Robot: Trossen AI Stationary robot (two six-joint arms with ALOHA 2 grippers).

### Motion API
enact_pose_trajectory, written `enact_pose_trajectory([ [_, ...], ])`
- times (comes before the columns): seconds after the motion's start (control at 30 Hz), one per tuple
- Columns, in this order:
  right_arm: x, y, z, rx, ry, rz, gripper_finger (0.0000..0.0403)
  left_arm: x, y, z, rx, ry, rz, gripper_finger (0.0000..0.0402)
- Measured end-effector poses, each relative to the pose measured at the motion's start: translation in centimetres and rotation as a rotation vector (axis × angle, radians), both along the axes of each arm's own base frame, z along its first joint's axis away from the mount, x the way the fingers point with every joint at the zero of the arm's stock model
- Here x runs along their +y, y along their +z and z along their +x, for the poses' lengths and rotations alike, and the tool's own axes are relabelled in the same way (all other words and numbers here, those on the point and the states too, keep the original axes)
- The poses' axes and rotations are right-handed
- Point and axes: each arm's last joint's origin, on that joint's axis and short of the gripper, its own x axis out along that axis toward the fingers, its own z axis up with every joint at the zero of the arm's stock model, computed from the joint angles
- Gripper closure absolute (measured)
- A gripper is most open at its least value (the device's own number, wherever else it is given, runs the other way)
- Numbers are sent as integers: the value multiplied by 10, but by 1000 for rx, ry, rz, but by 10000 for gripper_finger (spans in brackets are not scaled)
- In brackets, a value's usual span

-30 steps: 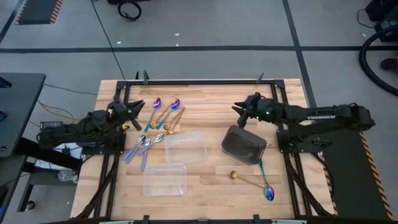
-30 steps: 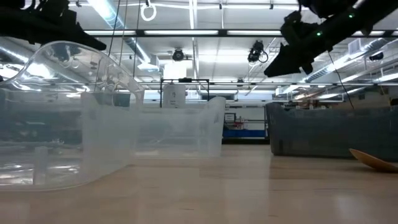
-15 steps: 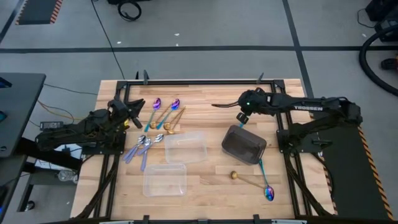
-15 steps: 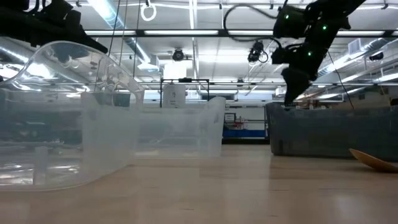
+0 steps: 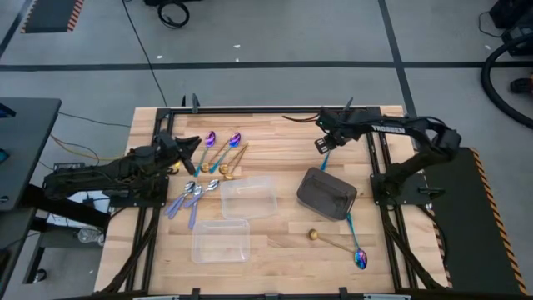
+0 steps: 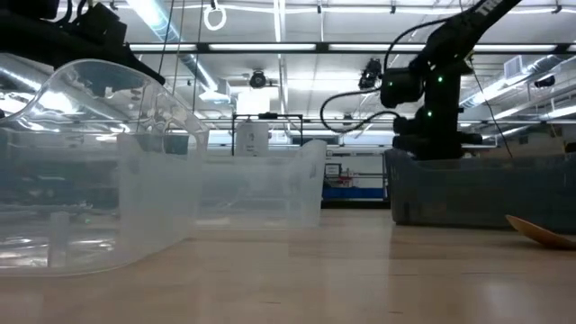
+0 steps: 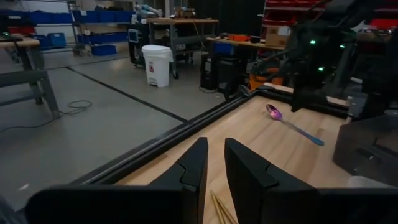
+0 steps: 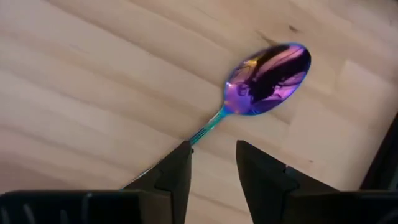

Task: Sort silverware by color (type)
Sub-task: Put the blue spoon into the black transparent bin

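An iridescent purple-blue spoon [image 8: 267, 78] lies flat on the wood, far of the dark grey tray [image 5: 327, 193]; the left wrist view shows this spoon [image 7: 292, 124] too. My right gripper [image 8: 211, 165] points down right over its handle, fingers open. More spoons lie at the left: two purple [image 5: 210, 139], gold [image 5: 237, 157] and silver [image 5: 190, 193]. My left gripper [image 7: 214, 174] hovers level beside them, fingers a little apart, holding nothing. A gold spoon [image 5: 315, 236] and another iridescent spoon [image 5: 360, 258] lie near the front right. My right gripper stands over the spoon's handle [image 8: 202, 132], which runs from the bowl toward one finger [image 8: 177, 168] and vanishes beside it. Whether that finger touches the handle, I cannot tell. The spoon rests on the table.
Two clear plastic trays [image 5: 247, 197] [image 5: 221, 240] stand mid-table, and they fill the left of the low view [image 6: 90, 171]. A black frame rail [image 5: 266, 108] runs along the table's far edge. Purple and gold spoons lie between the trays and the far rail.
My right gripper has tipped from nearly level to pointing down. It has sunk toward the table just far of the dark grey tray, while its arm has swung toward the far edge. In the low view it has dropped behind the tray's wall.
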Motion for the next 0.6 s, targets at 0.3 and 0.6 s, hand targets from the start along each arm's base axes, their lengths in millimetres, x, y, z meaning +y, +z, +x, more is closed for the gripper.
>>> enact_pose_trajectory([
  [0.3,-20,-28,-4,44,-115,100,226,0,3,1,-29,-4,5,340],
  [0.6,-30,-39,9,-11,-142,130,238,0,3,1,-29,-4,6,340],
])
